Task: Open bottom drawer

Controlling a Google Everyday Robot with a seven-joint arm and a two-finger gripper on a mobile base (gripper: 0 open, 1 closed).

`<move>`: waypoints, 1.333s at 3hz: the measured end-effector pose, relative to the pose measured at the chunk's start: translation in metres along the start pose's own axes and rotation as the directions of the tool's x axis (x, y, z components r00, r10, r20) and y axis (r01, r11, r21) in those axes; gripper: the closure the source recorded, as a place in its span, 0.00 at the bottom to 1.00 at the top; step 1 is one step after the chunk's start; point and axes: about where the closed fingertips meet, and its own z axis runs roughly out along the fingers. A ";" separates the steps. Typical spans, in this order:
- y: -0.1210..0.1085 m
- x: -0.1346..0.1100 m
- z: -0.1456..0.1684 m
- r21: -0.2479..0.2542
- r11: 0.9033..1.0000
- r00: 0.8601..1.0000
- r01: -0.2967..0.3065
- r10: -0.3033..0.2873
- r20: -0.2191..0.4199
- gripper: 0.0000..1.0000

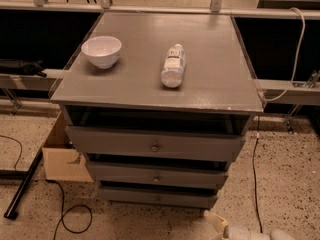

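The bottom drawer (158,198) is the lowest and shortest front of three grey drawers in the cabinet, with a small round knob (158,200) at its centre. Its front stands roughly flush below the middle drawer (157,176). My gripper (216,223) is a pale shape low at the frame's bottom edge, just right of and below the bottom drawer's right end. It touches nothing on the drawer.
The cabinet top (215,79) carries a white bowl (101,51) and a plastic bottle (173,65) lying on its side. A cardboard box (62,159) sits at the cabinet's left. Cables (70,219) and a black pole (24,186) lie on the speckled floor.
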 end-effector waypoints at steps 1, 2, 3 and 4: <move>-0.006 -0.003 0.005 0.034 0.998 0.998 0.055 -0.056 0.031 0.00; -0.009 -0.008 0.013 0.096 0.980 0.980 0.172 -0.181 0.085 0.00; -0.007 -0.013 0.015 0.162 0.942 0.937 0.293 -0.317 0.145 0.00; 0.001 -0.020 0.010 0.221 0.895 0.882 0.388 -0.430 0.192 0.00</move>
